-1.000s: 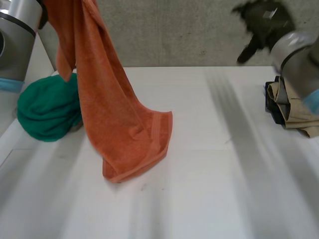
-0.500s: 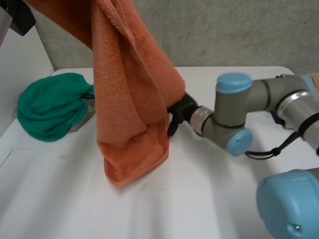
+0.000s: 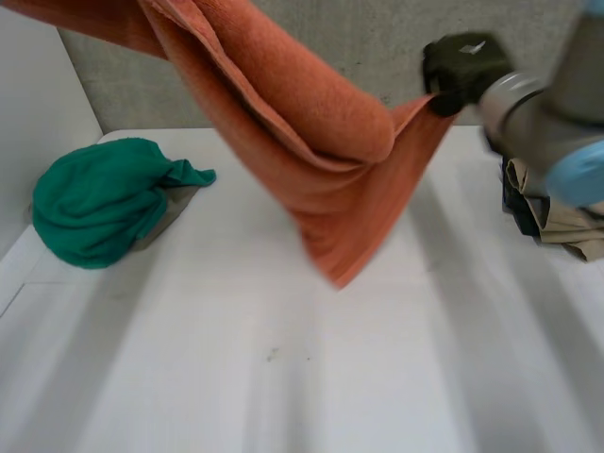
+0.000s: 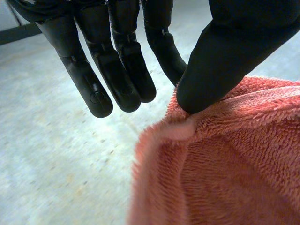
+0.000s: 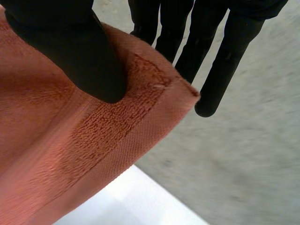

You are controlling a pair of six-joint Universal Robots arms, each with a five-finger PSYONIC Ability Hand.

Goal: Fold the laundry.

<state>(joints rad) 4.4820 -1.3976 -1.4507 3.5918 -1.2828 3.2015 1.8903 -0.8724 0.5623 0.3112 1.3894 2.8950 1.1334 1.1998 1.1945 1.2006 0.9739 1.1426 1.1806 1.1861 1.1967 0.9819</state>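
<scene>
While the orange terry-cloth towel [image 3: 330, 151] hangs slung in the air above the white table [image 3: 283, 377], the left hand [image 4: 220, 56] pinches one edge of it between thumb and fingers [image 4: 117, 70]. The right hand [image 5: 70, 47] grips a hemmed corner under its thumb. A crumpled green cloth bundle [image 3: 94, 203] lies beside the left arm, and stacked beige and black clothes [image 3: 557, 212] lie under the right arm.

bright, soft, even light thru-out; white table [image 3: 189, 377] well lit; orange towel [image 3: 349, 132] folds lightly shaded.
</scene>
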